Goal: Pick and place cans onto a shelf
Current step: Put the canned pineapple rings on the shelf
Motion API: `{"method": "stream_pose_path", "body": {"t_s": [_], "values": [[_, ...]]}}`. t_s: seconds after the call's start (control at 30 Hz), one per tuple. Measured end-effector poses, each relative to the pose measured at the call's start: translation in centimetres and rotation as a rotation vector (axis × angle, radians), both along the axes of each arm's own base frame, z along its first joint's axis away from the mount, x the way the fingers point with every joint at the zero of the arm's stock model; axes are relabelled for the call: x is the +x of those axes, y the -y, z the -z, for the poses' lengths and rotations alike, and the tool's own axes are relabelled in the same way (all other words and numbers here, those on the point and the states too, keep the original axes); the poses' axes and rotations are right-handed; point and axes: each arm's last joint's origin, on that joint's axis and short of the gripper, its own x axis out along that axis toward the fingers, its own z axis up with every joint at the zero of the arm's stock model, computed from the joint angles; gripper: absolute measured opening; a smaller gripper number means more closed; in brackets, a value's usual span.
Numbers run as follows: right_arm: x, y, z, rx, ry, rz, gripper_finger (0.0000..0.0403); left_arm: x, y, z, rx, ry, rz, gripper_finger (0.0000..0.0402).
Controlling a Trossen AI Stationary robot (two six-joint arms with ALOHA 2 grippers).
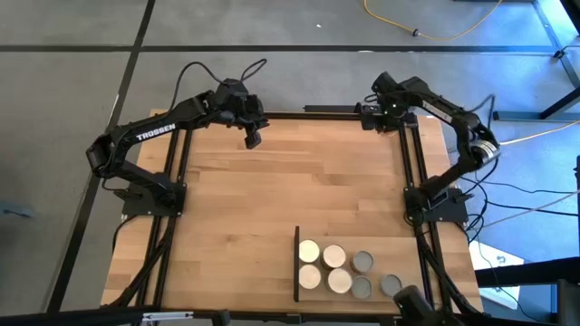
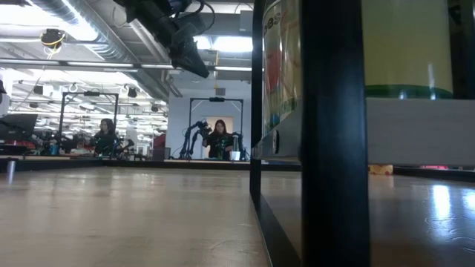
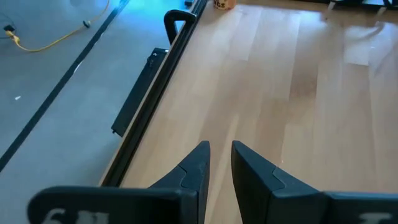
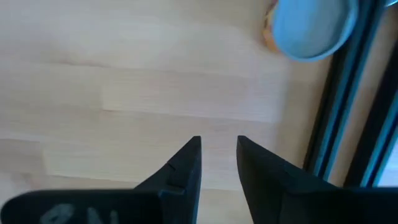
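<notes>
Both my grippers, left gripper [image 1: 252, 138] and right gripper [image 1: 365, 116], hang empty with a narrow gap, well away from the 7 short round tins [image 1: 337, 269] by the flat light-wood shelf [image 1: 326, 243].

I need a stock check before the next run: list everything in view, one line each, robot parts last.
cans, cream tops: four, cream-topped, in a square block beside the black edge at the table's near side.
cans, grey tops: three, grey-topped, just right of the cream ones; the last sits apart toward the right rail.
shelf: its black edge: one thin black strip, left of the cans.
table: one, light wood, black frame rails.
yellow cable: one, on the grey floor beyond the table.
people: two, far off in the room behind.
left gripper: black, open, empty, above the far left edge.
right gripper: black, open, empty, at the far right corner.
</notes>
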Motion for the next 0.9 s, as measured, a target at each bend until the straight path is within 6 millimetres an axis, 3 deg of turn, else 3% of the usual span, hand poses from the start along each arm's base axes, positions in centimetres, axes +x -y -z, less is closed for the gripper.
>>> {"method": "stream_pose_path", "body": {"t_s": [0.17,0.43,0.9], "values": [[-0.7,-1.3,-2.1,-0.061,0.043,0.012,0.0103,0.0,0.0,0.0,0.001,0.001,0.0,0.0058],[-1.0,-3.7,-4.9,-0.162,0.097,-0.11,0.0103,0.0,0.0,0.0,0.001,0.001,0.0,0.0058],[-1.3,-4.7,-5.1,-0.18,-0.006,-0.092,0.0103,0.9,-0.7,0.2,0.009,0.055,0.002,0.0058]]}}
